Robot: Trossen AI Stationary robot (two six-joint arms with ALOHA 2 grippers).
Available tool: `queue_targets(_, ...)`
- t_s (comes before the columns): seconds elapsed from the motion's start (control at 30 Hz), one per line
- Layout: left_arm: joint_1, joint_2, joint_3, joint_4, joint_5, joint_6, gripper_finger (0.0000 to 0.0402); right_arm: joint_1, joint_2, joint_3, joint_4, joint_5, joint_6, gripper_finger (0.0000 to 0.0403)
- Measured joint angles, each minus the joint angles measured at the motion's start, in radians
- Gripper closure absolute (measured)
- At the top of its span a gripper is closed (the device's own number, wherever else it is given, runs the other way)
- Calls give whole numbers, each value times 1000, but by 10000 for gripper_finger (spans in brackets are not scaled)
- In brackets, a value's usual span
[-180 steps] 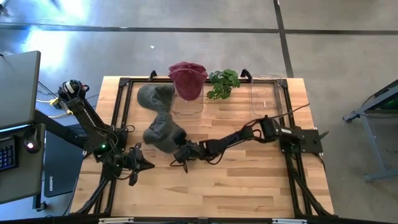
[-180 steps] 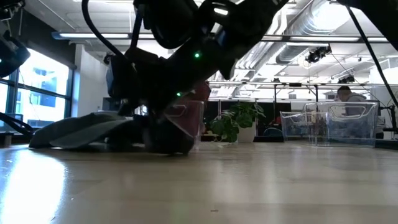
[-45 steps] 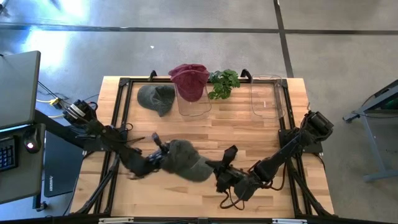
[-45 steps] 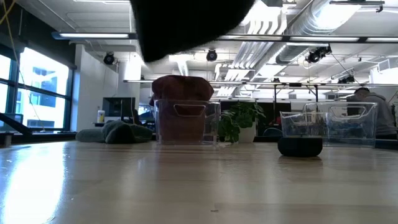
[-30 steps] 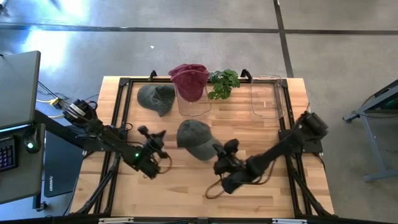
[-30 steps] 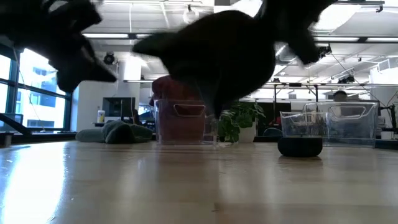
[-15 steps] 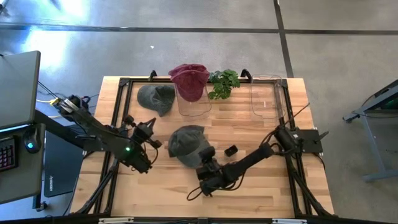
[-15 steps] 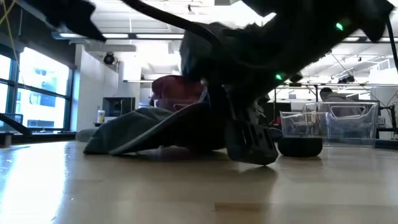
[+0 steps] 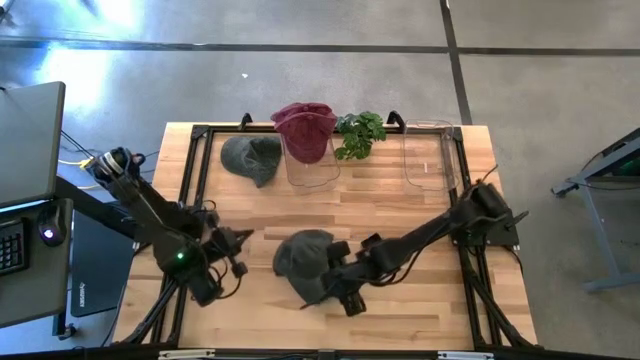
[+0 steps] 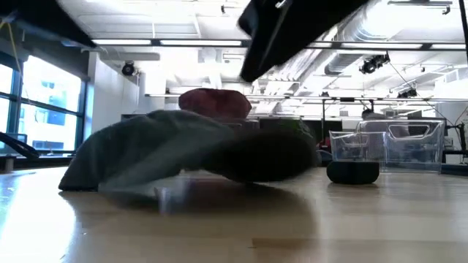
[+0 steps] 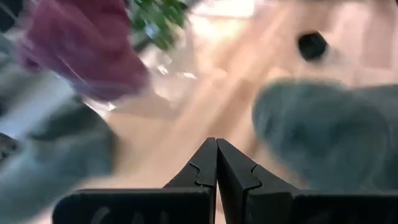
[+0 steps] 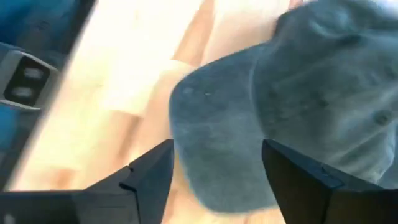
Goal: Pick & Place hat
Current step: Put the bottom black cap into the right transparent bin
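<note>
A grey-green cap [image 9: 303,262] lies on the table's near middle, resting on its brim and crown edge; the low view shows this cap [image 10: 190,150] close up. My right gripper [image 9: 338,290] is open at its near-right side. In the right wrist view my right gripper [image 12: 217,149] has its fingers on either side of the cap's brim [image 12: 214,146], with no contact visible. My left gripper [image 9: 238,248] is shut, left of the cap; its wrist view shows my left gripper [image 11: 216,152] empty. A second grey cap [image 9: 250,155] lies at the far left.
A maroon hat [image 9: 303,122] sits on top of a clear bin [image 9: 312,165] at the far edge. Beside it stand a small plant [image 9: 358,133] and an empty clear bin [image 9: 430,155]. A small black object [image 10: 352,172] sits right of the cap.
The right gripper has carried the cap from above the table's middle toward the near edge. The cap, lifted a second ago, now lies on the wood. The left gripper has shifted a little toward the far side, away from the cap.
</note>
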Motion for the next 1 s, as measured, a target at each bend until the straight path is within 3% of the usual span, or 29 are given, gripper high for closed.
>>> queue_targets(0.13,-18,0,-123,163,91,-73,396,16,-60,-41,39,28,31,155)
queue_targets(0.23,-15,0,-219,317,168,-63,367,33,-78,-96,104,44,38,154)
queue_targets(0.37,-3,0,-325,522,186,-59,291,57,-89,-173,176,82,80,154)
queue_targets(0.5,41,-29,-407,695,301,-94,201,68,-89,-234,218,102,125,154)
queue_targets(0.67,140,-51,-563,1261,433,143,122,70,-91,-292,313,86,140,153)
queue_targets(0.77,226,-53,-641,1532,495,238,108,72,-91,-303,338,77,140,153)
queue_targets(0.87,321,-44,-683,1579,554,231,108,77,-92,-303,351,69,140,153)
queue_targets(1.0,429,0,-688,1628,711,216,116,89,-92,-303,352,69,135,153)
